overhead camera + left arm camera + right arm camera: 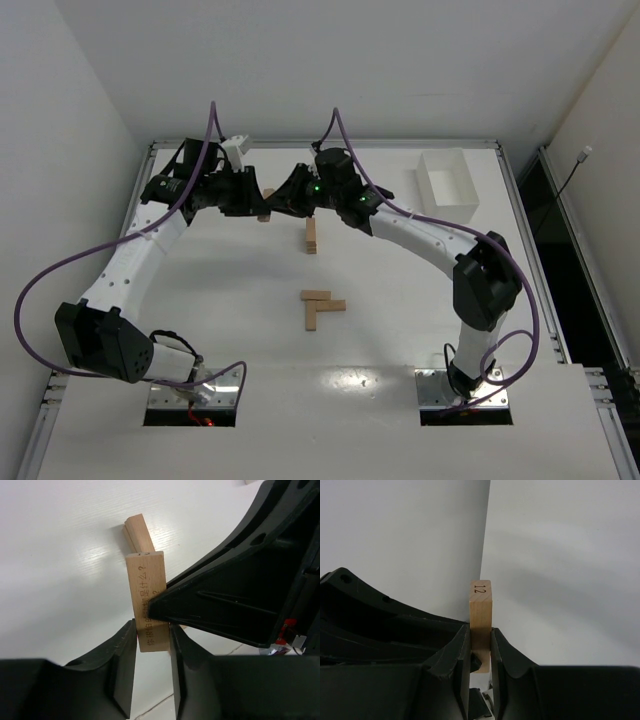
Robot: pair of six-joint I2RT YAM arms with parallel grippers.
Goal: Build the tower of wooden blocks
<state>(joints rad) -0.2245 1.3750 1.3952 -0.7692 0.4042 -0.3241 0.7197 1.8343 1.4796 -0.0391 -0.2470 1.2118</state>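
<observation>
Above the white tabletop (pixel 220 320), left hand (pixel 152 631) and right hand (pixel 480 632) are both pinching seemingly one wood block (pixel 144 580); next, one releasing, then stacking on the tower (pixel 311 237)

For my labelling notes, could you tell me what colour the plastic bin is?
The bin is plain white, seen best in the top external view.

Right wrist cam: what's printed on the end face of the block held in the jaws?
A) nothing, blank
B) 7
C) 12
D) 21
C: in the right wrist view, the wood block shows "12" printed on the end face that sticks out past the jaws.
</observation>
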